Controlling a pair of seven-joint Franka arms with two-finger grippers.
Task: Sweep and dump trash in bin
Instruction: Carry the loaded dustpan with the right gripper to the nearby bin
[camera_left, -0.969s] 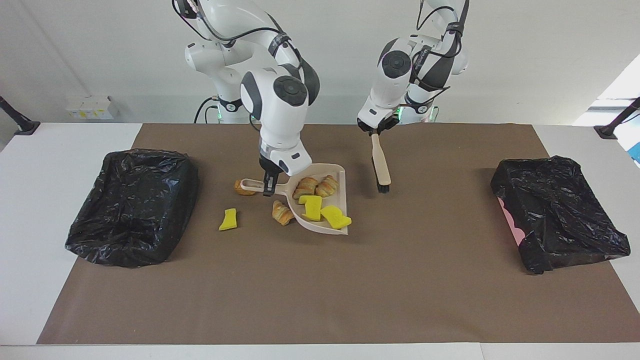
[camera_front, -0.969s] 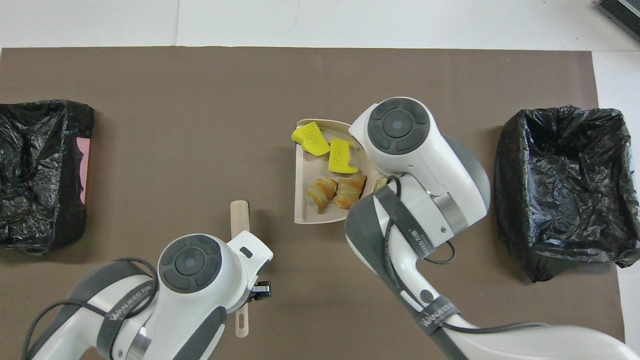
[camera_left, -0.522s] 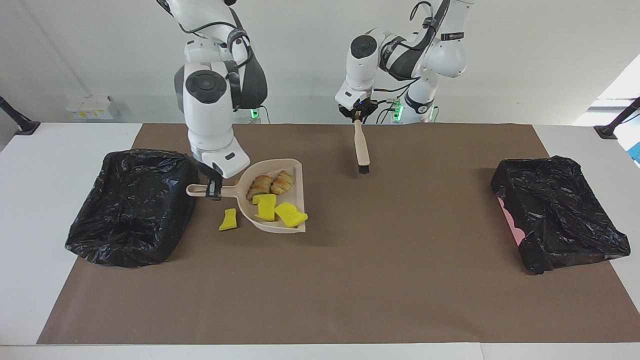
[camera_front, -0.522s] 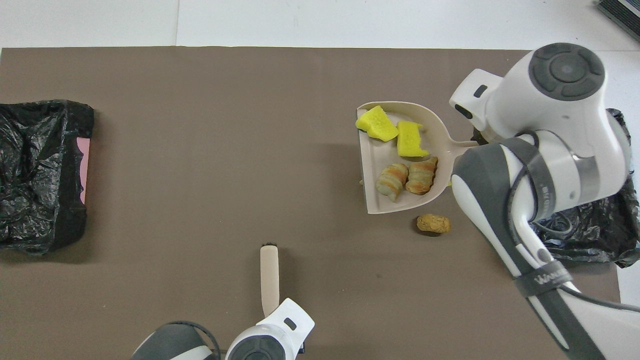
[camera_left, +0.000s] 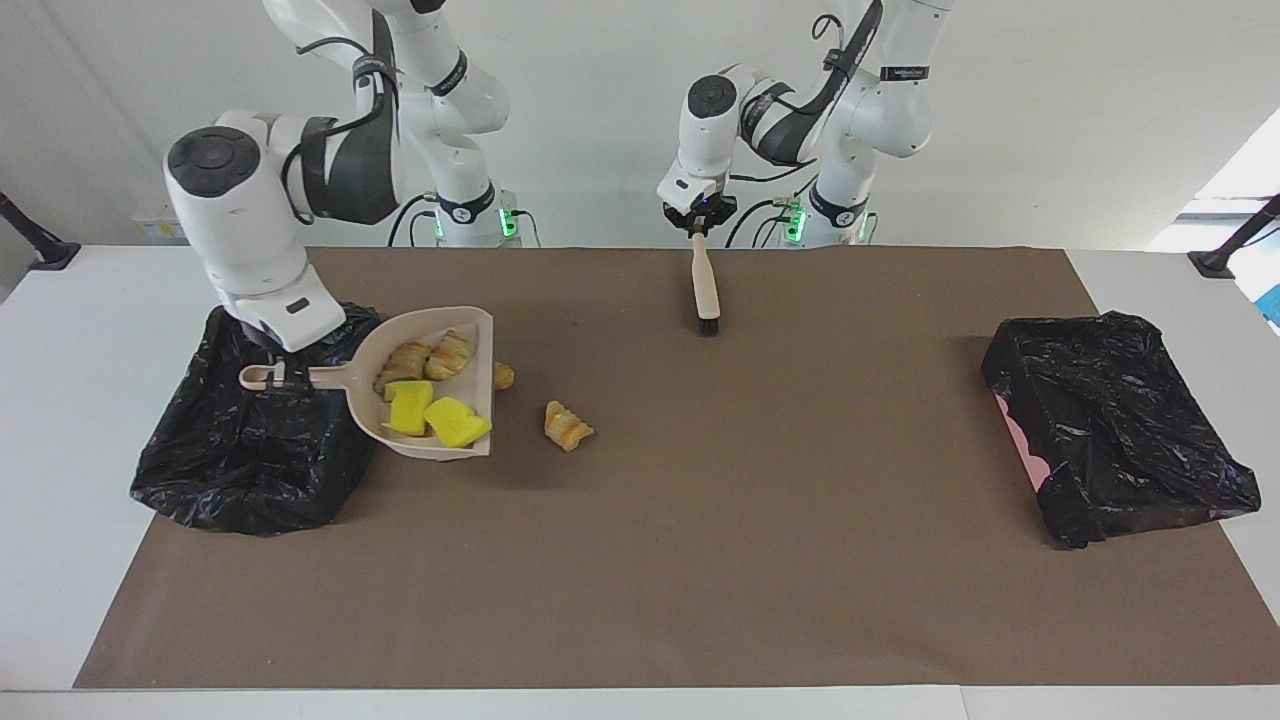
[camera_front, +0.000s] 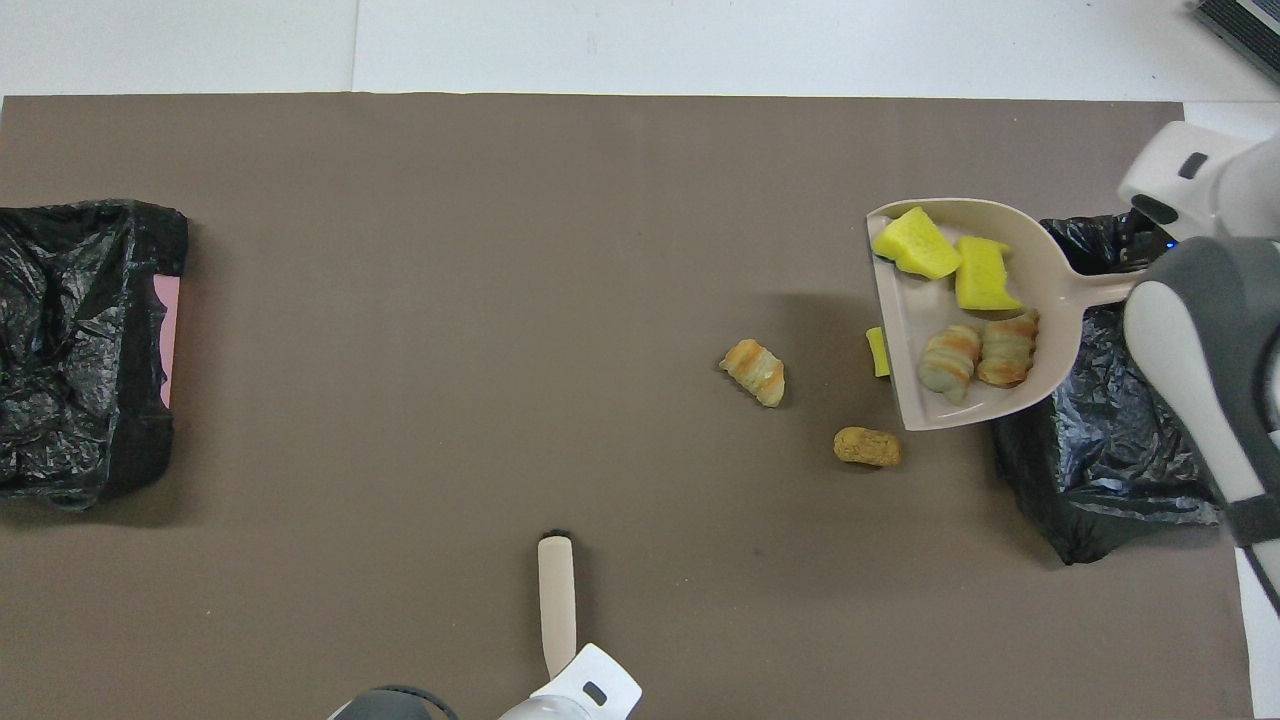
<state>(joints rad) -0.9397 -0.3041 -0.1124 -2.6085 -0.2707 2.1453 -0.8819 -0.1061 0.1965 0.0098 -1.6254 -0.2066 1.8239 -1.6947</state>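
- Brown mat (camera_left: 700, 560) covered the table, a black-lined bin (camera_left: 1110, 420) at frame right.
- Mid-left, right gripper (camera_left: 275, 372) clamped a beige dustpan (camera_left: 425, 385) carrying four trash pieces (camera_left: 420, 365) over another bin's (camera_left: 240, 450) edge; three pieces (camera_left: 567, 425) lay beside.
- Upper centre, left gripper (camera_left: 698, 226) clamped a brush (camera_left: 705, 285).

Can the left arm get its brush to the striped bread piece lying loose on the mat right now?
Probably yes. The left gripper holds the brush roughly level over bare mat, and nothing lies between it and the bread piece; the dustpan is off toward the right arm's end.
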